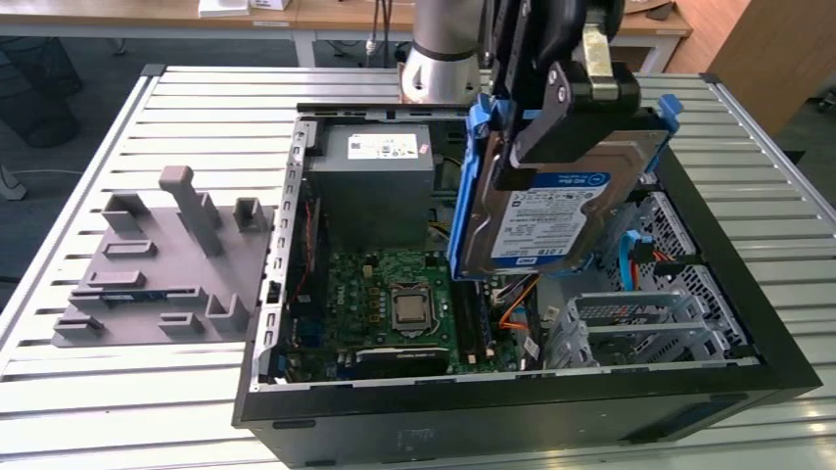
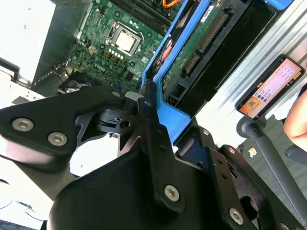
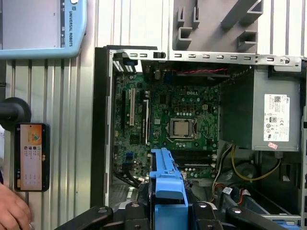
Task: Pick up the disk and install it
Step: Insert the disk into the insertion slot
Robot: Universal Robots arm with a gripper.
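An open computer case point(image 1: 523, 411) stands below the claw point(image 1: 555, 137) on a slatted table point(image 1: 196, 108), with a motherboard point(image 1: 392, 294) and grey power supply point(image 1: 372, 186) inside. Well apart from the claw, toward the exterior view's left, lies a grey fixture point(image 1: 157, 264), perhaps plastic.

Bright even light, dim shadow inside computer case point(image 1: 523, 411), glare on table point(image 1: 131, 392)

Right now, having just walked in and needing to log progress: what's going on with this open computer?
The robot arm's gripper is clamped on the disk, holding it tilted in the air above the open computer case, near the grey drive cage. It is not seated yet. A person's hand sits by a phone beside the case.
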